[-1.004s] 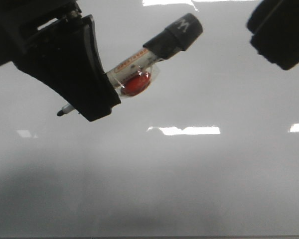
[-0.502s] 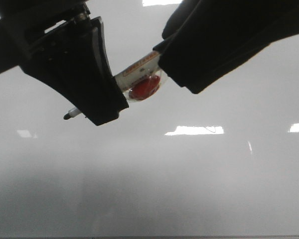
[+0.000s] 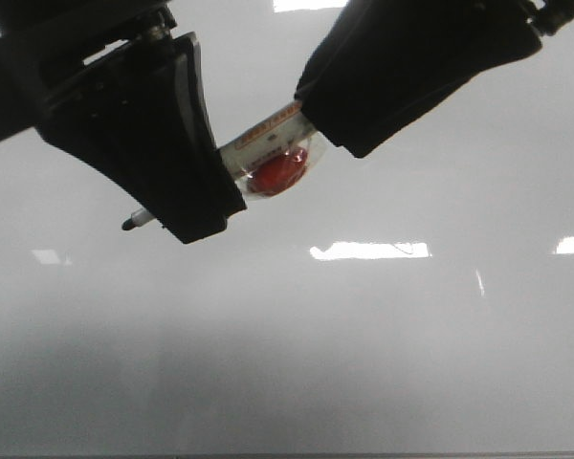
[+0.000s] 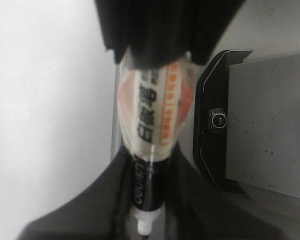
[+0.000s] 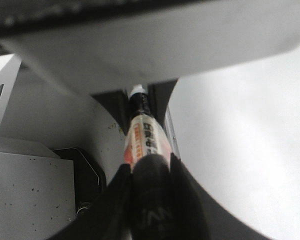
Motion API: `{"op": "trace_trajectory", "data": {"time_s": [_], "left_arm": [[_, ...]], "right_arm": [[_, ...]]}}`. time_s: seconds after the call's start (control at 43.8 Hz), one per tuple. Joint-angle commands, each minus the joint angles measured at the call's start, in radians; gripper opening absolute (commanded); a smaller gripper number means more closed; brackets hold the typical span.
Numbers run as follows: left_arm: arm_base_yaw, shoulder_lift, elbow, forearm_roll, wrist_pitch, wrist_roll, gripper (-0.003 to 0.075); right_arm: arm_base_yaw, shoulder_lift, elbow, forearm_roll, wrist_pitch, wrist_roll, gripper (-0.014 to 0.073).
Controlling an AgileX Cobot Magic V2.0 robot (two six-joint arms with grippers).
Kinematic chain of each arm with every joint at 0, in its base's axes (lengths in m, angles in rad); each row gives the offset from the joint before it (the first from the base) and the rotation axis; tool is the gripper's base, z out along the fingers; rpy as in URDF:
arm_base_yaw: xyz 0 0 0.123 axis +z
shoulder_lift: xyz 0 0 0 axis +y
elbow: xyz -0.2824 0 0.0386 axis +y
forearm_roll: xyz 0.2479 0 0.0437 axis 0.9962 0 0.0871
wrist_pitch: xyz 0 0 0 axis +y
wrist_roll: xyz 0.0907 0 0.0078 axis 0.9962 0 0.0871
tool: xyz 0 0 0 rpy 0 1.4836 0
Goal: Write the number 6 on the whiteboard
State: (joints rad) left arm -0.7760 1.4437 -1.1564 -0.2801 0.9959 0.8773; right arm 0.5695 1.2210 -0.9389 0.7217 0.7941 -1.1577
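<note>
Marker [image 3: 268, 153] spans both claws above your whiteboard [image 3: 383, 363]: left claw [image 3: 187, 206] clamped on the barrel, nib [image 3: 132, 223] poking out; right claw [image 3: 340, 129] closed around the capped end; you see no 6 written

Both grippers are matte black plastic; the left gripper [image 3: 187, 206] has a broad, curved, wedge-shaped finger with a smooth rim and a metal screw near its top. The right gripper [image 3: 349, 124] shows a blunt tapered finger; a grey fitting sits at its upper corner.
</note>
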Motion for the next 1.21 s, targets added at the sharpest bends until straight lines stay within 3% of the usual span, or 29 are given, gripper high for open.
{"op": "trace_trajectory", "data": {"time_s": [0.0, 0.068, 0.137, 0.32, 0.411, 0.707, 0.959, 1.05, 1.187], "left_arm": [[-0.008, -0.029, -0.032, -0.023, -0.032, -0.014, -0.002], [-0.008, -0.029, -0.032, -0.023, -0.03, -0.015, -0.0015], [-0.006, -0.029, -0.032, -0.023, -0.03, -0.018, 0.0043], [-0.001, -0.05, -0.032, -0.016, -0.054, -0.069, 0.0375], [0.025, -0.098, -0.032, 0.013, -0.056, -0.117, 0.0447], [0.228, -0.337, 0.001, 0.09, -0.062, -0.331, 0.0438], [0.373, -0.463, 0.097, 0.09, -0.08, -0.497, 0.0438], [0.39, -0.481, 0.115, 0.09, -0.08, -0.497, 0.0438], [0.39, -0.483, 0.114, 0.09, -0.089, -0.497, 0.0438]], "right_arm": [[0.002, -0.02, -0.035, 0.071, -0.018, -0.01, 0.0031], [0.002, -0.02, -0.035, 0.071, -0.018, -0.01, -0.0024], [0.002, -0.02, -0.035, 0.071, -0.018, -0.01, -0.0072], [-0.011, -0.02, -0.035, 0.058, -0.021, 0.032, -0.0066], [-0.049, -0.036, -0.035, -0.009, -0.022, 0.127, -0.0066], [-0.203, -0.223, -0.035, -0.263, 0.01, 0.5, -0.0066], [-0.327, -0.387, -0.011, -0.374, 0.013, 0.868, -0.0066], [-0.352, -0.442, 0.069, -0.374, -0.058, 0.907, -0.0066], [-0.35, -0.467, 0.208, -0.363, -0.277, 0.908, -0.0067]]}}
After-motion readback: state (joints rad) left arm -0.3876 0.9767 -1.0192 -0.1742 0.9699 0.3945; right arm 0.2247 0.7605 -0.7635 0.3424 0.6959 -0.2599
